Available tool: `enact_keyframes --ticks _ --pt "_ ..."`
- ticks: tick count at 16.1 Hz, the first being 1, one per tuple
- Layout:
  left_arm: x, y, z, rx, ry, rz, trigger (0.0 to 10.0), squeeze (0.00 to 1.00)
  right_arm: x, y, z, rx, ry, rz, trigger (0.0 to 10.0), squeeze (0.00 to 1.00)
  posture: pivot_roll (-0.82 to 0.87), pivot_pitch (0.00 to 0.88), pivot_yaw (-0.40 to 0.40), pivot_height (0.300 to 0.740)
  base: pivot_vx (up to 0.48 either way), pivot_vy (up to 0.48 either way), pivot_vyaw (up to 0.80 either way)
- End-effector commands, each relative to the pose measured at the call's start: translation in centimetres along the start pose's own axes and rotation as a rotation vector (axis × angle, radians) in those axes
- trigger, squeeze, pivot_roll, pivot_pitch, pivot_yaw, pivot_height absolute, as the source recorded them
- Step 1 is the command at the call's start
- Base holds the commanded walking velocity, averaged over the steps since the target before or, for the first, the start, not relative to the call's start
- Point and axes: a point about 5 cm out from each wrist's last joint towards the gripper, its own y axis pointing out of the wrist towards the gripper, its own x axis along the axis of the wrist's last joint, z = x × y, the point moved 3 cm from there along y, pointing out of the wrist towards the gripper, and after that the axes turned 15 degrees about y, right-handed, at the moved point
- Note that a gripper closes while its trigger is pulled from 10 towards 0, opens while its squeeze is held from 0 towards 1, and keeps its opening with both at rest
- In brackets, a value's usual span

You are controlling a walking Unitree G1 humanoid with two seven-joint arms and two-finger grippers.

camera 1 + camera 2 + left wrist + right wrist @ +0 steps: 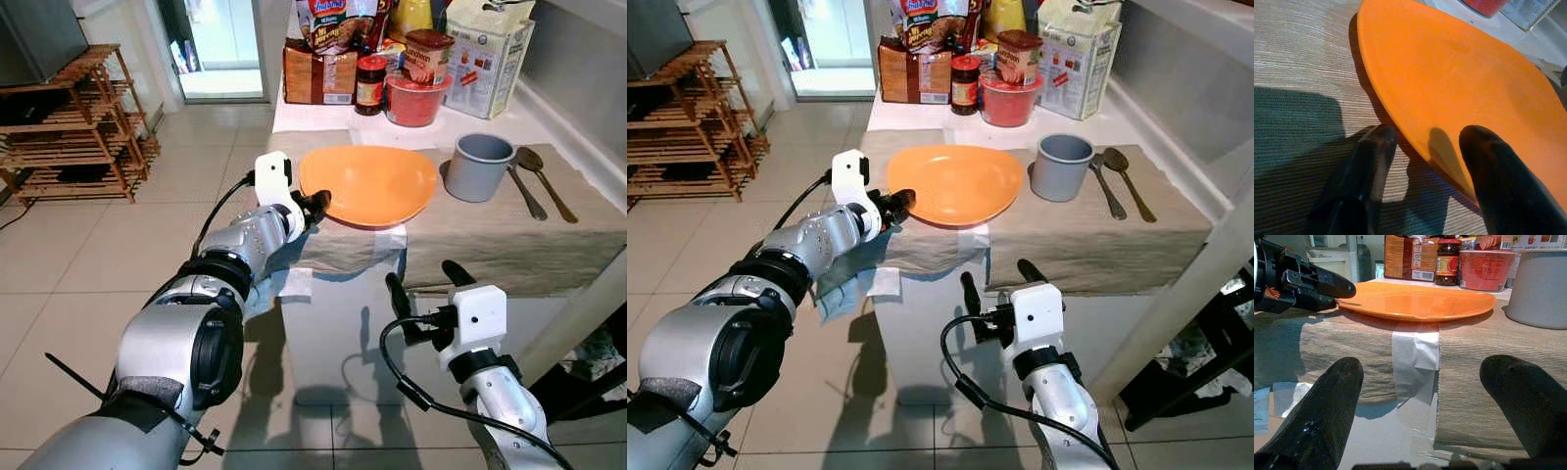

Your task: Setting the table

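Observation:
An orange plate (367, 183) lies on the beige cloth (490, 235) that covers the table. My left gripper (315, 208) is at the plate's left rim. It is open, with one finger (1488, 161) over the rim and the other (1371, 161) on the cloth beside it. A grey cup (478, 164) stands right of the plate, and a spoon (544, 181) and another utensil (526, 191) lie right of the cup. My right gripper (426, 286) is open, holds nothing, and hangs in front of the table at about the height of its top.
Jars, a red tub and food boxes (392, 59) crowd the back of the table. A wooden rack (88, 127) stands on the tiled floor at the left. White tape (1415, 357) joins the cloth at the front edge. A wall runs along the right.

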Motion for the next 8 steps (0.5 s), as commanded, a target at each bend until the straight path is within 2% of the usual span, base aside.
enact_keyframes --ticks 1,8 --pt "-1.98 -0.01 -0.03 -0.005 0.003 0.073 0.0 0.00 0.22 -0.14 0.22 0.002 -0.001 0.000 10.0 0.00 -0.19 0.064 0.070 0.740 0.000 0.000 0.00" --pt "-1.22 -0.04 0.15 -0.006 0.103 0.055 0.0 0.00 0.15 -0.02 0.61 0.010 0.007 -0.002 10.0 0.00 -0.18 0.055 0.072 0.740 0.000 0.000 0.00"
